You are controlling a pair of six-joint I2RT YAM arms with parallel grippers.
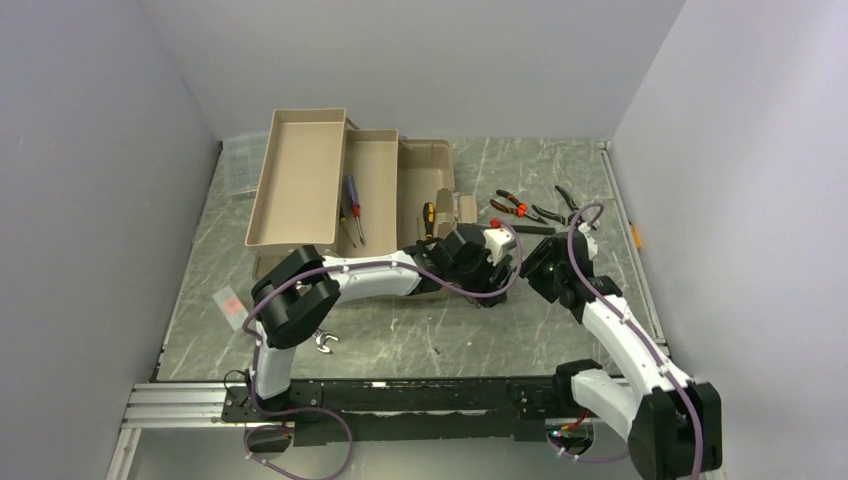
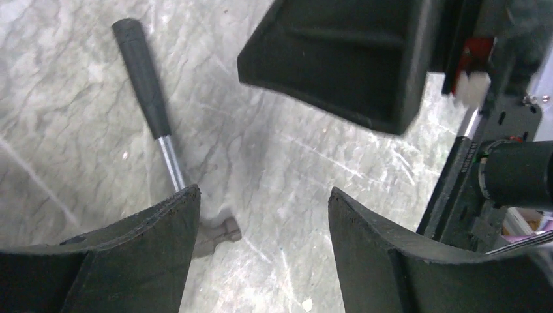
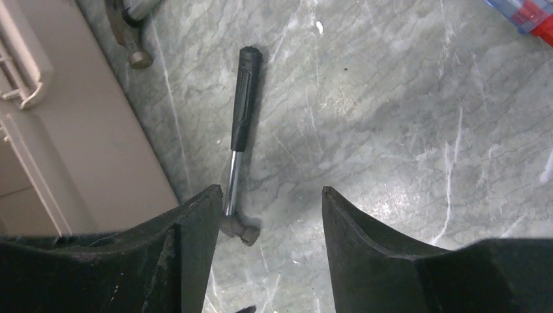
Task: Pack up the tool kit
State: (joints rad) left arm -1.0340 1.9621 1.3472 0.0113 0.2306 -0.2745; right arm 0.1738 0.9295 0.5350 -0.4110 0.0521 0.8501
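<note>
No legible text anywhere; only tiny, unreadable white print on a black arm link (image 2: 467,158)

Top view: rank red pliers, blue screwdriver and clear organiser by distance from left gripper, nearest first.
From the left gripper:
1. red pliers, on the table just beyond it.
2. blue screwdriver, off to its left in a tray of the toolbox.
3. clear organiser, far-left corner, on the toolbox's left side.

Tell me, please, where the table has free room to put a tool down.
Free: the near strip of table between the wrench and the right arm; also the far strip behind the pliers. Crowded: beside the toolbox, where the left gripper and right gripper hang open over the hammer.
</note>
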